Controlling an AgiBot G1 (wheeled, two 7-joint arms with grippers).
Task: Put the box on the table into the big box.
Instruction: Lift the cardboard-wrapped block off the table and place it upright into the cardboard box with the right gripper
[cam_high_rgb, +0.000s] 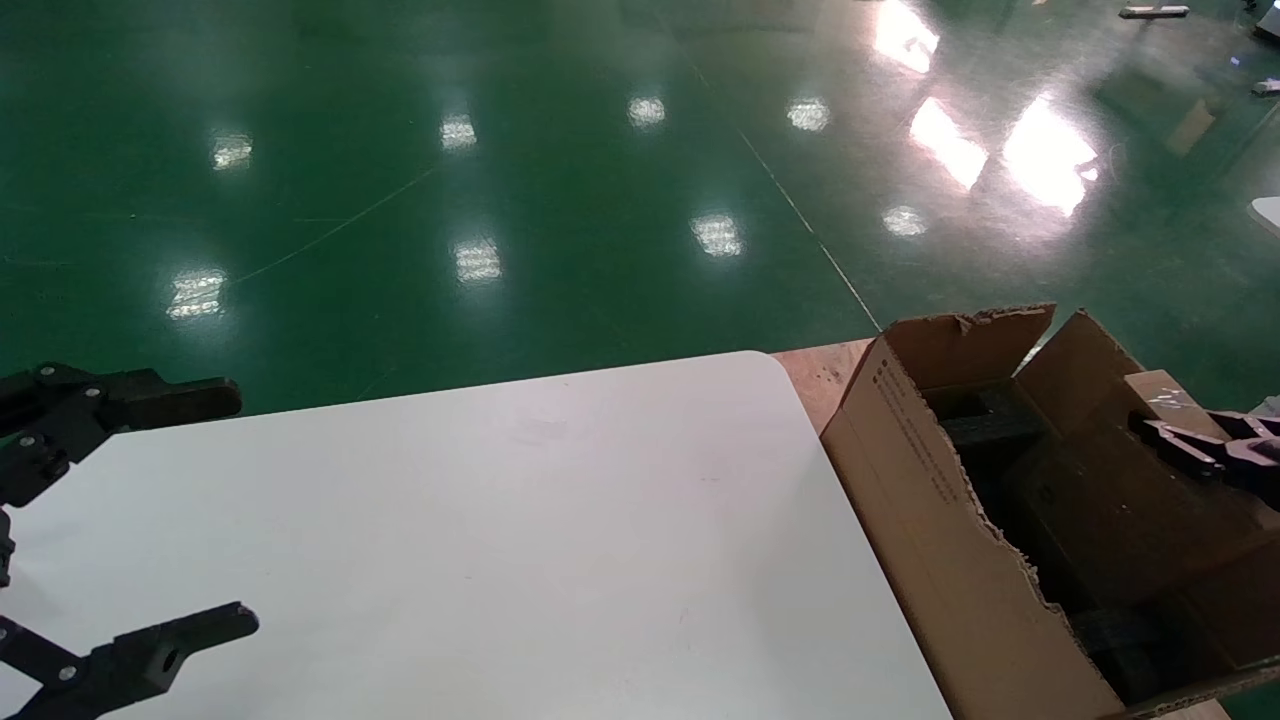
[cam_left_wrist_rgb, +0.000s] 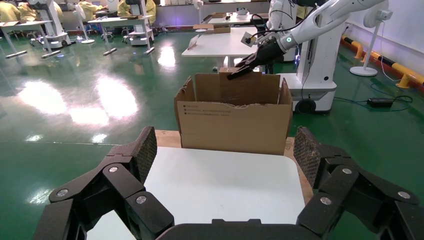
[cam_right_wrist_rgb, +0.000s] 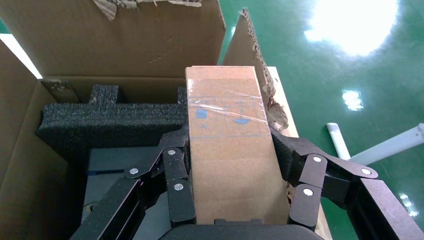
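Gripping the box (cam_right_wrist_rgb: 227, 150) between my right jaws (cam_right_wrist_rgb: 230, 165), I hold it over the big box (cam_high_rgb: 930, 500), above the black foam (cam_right_wrist_rgb: 110, 120). My left jaws (cam_high_rgb: 150, 520) hang wide apart over the table (cam_high_rgb: 520, 540).

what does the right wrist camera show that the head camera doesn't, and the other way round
Only the right wrist view shows up close the right gripper shut on the box, clear tape across its top, held over the black foam. Of the two, only the head view shows the bare white table and the left gripper open at its near left edge, holding nothing. Both show the big box with its ragged torn flaps and the green floor.
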